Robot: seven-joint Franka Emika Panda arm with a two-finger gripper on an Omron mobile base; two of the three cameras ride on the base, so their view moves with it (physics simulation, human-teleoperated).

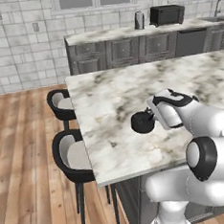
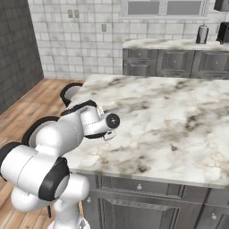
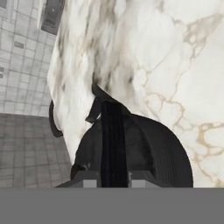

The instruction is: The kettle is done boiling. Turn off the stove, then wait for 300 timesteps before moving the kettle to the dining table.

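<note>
Left base view: arm bent over dining table (image 1: 112,90), tool (image 3: 113,177) clamping kettle (image 1: 142,122) handle.

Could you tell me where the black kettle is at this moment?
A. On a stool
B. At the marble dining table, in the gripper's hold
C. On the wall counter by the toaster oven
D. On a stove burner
B: the kettle sits over the marble dining table, with the gripper shut on its handle.

Home kitchen: marble island (image 1: 113,99) mid-frame, black stools (image 1: 70,158) at left, dark grey cabinets (image 1: 123,50) along tiled wall (image 1: 21,45) at top, toaster oven (image 1: 167,15) and sink faucet (image 1: 218,6) upper right, wood floor (image 1: 22,165) lower left
</note>
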